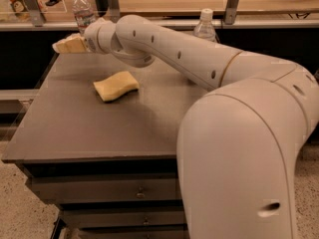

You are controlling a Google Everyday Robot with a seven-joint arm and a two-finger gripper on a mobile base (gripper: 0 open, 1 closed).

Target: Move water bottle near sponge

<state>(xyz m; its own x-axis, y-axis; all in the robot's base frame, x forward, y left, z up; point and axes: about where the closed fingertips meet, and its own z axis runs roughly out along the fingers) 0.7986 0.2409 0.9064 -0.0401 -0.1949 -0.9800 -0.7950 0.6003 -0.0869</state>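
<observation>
Upper left of the frame: the robot's gripper point(59, 46) hangs over the far left corner of the bench point(99, 128), its tan tip pointing toward the left edge of the picture. From this angle we cannot tell whether its grasp is spread or closed. Just above and slightly right of it we see the water bottle point(82, 13) standing upright, long axis vertical, white cap on top and a pale band round its middle. Its lower part is hidden behind the wrist, so we cannot say exactly where its base rests or whether the gripper touches it. The sponge point(116, 85) lies flat on the bench left of centre, pale yellow with wavy edges, its long side running roughly left to right. It sits well apart from the water bottle, lower and to the right in the frame. The white arm point(199, 59) sweeps from the bulky joint filling the lower right up across the bench top to the upper left. Behind it, at top centre right, a second bottle point(205, 26) stands upright, its cap and shoulders showing above the arm. Drawers point(137, 193) front the bench below.
</observation>
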